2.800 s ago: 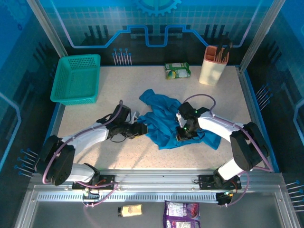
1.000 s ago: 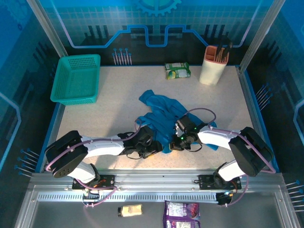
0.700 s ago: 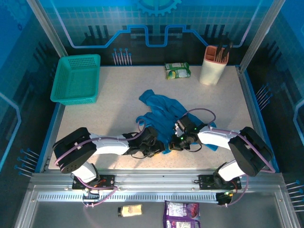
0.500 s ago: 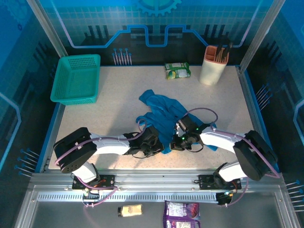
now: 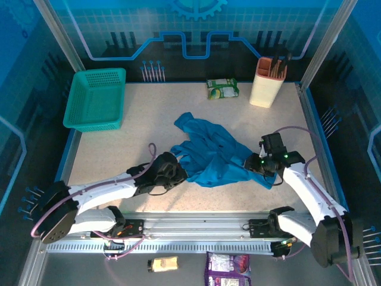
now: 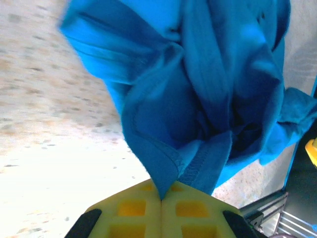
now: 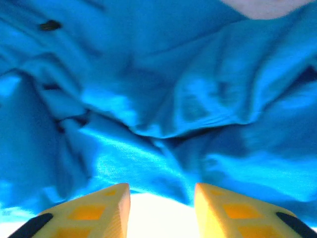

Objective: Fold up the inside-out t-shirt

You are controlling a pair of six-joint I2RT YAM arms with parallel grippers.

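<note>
Blue t-shirt (image 5: 211, 158) sits pinched in the closed left fingers (image 6: 130, 218); the parted right fingers (image 7: 99, 210) should grip an opposite edge next.

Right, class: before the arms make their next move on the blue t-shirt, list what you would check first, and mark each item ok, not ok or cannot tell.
1. Left fingers hold cloth: ok, shut on a stitched edge of the t-shirt.
2. Right fingers hold cloth: not ok, open with no cloth pinched between them.
3. T-shirt lies flat: not ok, it is bunched and creased in the middle of the table.
4. T-shirt is apart from the teal basket and the snack packet: ok.
5. Which side of the cloth faces out: cannot tell.
</note>
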